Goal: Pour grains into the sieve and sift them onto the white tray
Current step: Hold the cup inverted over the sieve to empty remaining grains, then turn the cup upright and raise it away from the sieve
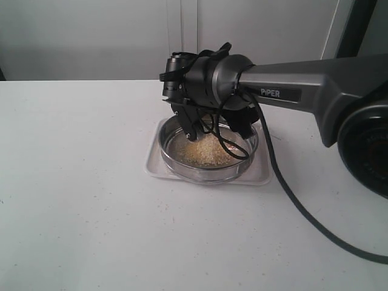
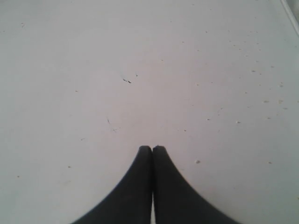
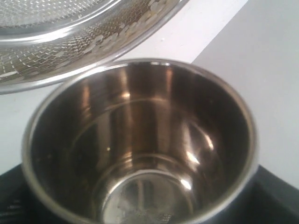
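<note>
The round steel sieve (image 1: pixel 209 174) sits on the white tray (image 1: pixel 154 165) in the middle of the table. A heap of yellow and pale grains (image 1: pixel 206 153) lies on its mesh. My right gripper (image 1: pixel 193 124) hangs over the sieve's far side. It is shut on a small steel cup (image 3: pixel 140 140), which is tipped toward the sieve's rim (image 3: pixel 70 51) and looks empty inside. The arm hides the cup in the exterior view. My left gripper (image 2: pixel 152 148) is shut on nothing above bare tabletop, and the exterior view does not show it.
The right arm (image 1: pixel 291 79) and its black cable (image 1: pixel 291 194) cross the table's right side. A few stray specks (image 2: pixel 261 93) dot the white tabletop under the left gripper. A wall runs along the table's far edge.
</note>
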### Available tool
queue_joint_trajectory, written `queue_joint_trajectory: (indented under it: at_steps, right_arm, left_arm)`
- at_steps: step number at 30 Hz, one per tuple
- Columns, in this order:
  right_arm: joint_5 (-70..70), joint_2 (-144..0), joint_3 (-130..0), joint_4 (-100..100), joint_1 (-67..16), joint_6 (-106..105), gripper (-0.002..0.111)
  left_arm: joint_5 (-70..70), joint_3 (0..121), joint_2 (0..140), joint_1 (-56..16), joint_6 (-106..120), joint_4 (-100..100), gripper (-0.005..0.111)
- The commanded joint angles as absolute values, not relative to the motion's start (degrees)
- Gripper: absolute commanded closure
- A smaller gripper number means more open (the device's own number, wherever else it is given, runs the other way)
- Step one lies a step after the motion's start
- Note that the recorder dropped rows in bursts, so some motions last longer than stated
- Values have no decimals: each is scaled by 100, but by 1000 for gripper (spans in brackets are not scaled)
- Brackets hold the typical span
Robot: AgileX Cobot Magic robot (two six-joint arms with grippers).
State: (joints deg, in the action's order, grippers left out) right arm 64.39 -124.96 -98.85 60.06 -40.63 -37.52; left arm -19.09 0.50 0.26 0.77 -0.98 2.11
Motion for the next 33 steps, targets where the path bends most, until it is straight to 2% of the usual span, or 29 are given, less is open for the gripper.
queue_joint_trajectory:
  at_steps: [1,11,33]
  right_arm:
    - [6520,-12407,-9935,5797,-4082,-3677,108]
    - [6510,-12407,-9935,5186,-4082,-3709,108]
    - [6207,-12223,-9935,4961,-4071,-2123,108]
  left_arm:
    - [-1927,0,0,100,-108,244,107]
    - [-1927,0,0,100,-108,244,107]
    - [-1927,0,0,100,-108,244,107]
